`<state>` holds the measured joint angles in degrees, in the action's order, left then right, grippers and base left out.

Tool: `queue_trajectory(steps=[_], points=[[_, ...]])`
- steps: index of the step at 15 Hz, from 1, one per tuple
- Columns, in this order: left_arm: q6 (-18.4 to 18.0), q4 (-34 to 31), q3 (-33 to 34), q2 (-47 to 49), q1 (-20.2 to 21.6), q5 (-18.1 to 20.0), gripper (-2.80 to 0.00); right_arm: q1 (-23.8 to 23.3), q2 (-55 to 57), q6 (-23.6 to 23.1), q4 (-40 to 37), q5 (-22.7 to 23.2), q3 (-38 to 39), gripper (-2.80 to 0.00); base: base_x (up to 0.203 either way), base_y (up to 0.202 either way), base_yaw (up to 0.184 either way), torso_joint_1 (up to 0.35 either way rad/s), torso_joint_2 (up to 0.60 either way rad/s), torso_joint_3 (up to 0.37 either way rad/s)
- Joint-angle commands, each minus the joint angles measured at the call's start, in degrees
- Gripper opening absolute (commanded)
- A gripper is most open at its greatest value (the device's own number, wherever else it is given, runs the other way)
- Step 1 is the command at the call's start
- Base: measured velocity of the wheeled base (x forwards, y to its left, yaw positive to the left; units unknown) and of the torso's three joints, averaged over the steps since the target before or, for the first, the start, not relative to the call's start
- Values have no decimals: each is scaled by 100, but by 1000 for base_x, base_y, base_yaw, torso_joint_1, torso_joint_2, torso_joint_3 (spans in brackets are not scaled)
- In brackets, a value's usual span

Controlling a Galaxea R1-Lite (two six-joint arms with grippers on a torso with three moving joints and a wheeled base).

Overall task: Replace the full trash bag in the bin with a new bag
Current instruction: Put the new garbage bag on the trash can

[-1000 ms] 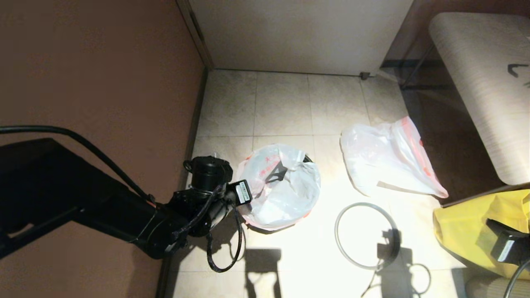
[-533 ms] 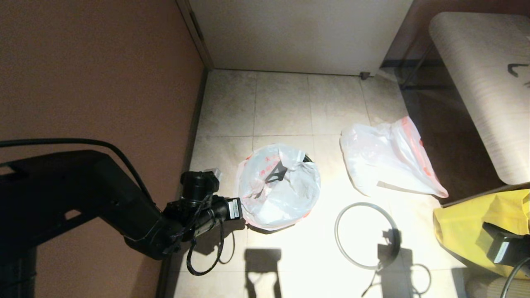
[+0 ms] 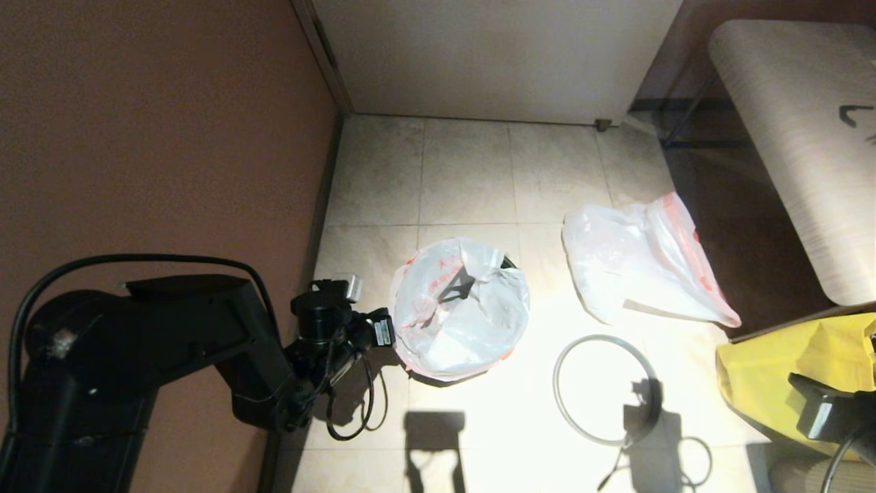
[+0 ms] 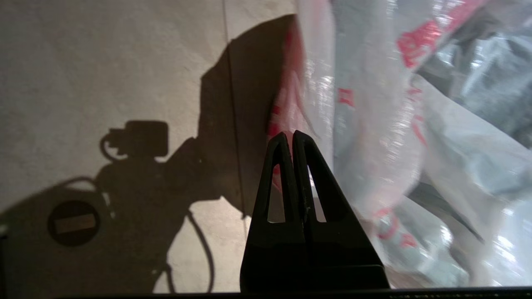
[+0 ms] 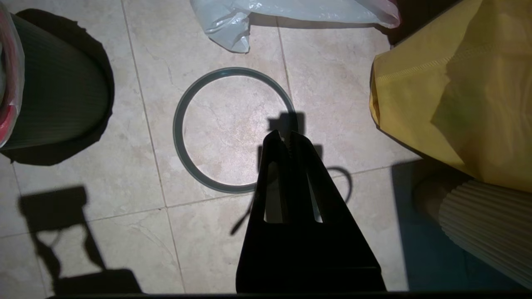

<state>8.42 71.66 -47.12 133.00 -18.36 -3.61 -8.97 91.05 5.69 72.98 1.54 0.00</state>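
The full bag [image 3: 460, 308] sits in the bin [image 5: 54, 108] on the tiled floor [image 3: 465, 178], its crinkled film draped over the rim and hiding most of the black, ribbed pail; red print and a pink band show on the thin translucent plastic, with dark scraps dim behind it. The left gripper [image 4: 289, 139] hangs low at the bin's left side, fingers pressed together with nothing between them, tips right at the pink edge of the bag's folded-over mouth, though contact cannot be confirmed. The step in hand looks like lifting the full bag out, and for that the fingers need to spread first, then close on a gathered fold of the band rather than a single layer — film this thin will likely slip or tear if pinched at one point. A pull straight up, slow, should keep the light pail from tipping or riding up with the bag. The grey hoop [image 3: 606, 390] lies flat on the floor beside the bin, apart from it, so nothing clamps the bag. The new bag [image 3: 636, 270] lies loosely crumpled farther right, near a yellow bag [image 3: 787, 376] of stiffer woven-looking cloth. The right gripper [image 5: 286, 139] hangs over the yellow bag, also closed and empty, apparently idle.
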Motion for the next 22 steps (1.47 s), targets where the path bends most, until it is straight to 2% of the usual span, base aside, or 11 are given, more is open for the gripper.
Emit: queue_trajectory(steps=[1,5,7,9,15,20,22], points=[[10,43,-188,200,26,-25,-280,-8,63,2,58,5,0,-280,0,0,0,0,0,0],[76,66,-120,86,-8,-8,-280,-8,66,2,63,13,0,-280,0,0,0,0,0,0],[333,76,86,-190,-10,-3,-280,-8,105,2,62,13,0,-280,0,0,0,0,0,0],[414,74,104,-329,-10,0,-280,-8,159,2,146,13,0,-280,0,0,0,0,0,0],[406,-80,-416,200,-98,-26,-280,-26,282,11,330,22,0,-280,0,0,0,0,0,0],[395,-248,-667,279,-106,-51,-280,-26,308,11,366,49,0,-280,0,0,0,0,0,0],[405,-310,-754,304,-98,-234,-280,-34,308,11,366,49,0,-280,0,0,0,0,0,0]])
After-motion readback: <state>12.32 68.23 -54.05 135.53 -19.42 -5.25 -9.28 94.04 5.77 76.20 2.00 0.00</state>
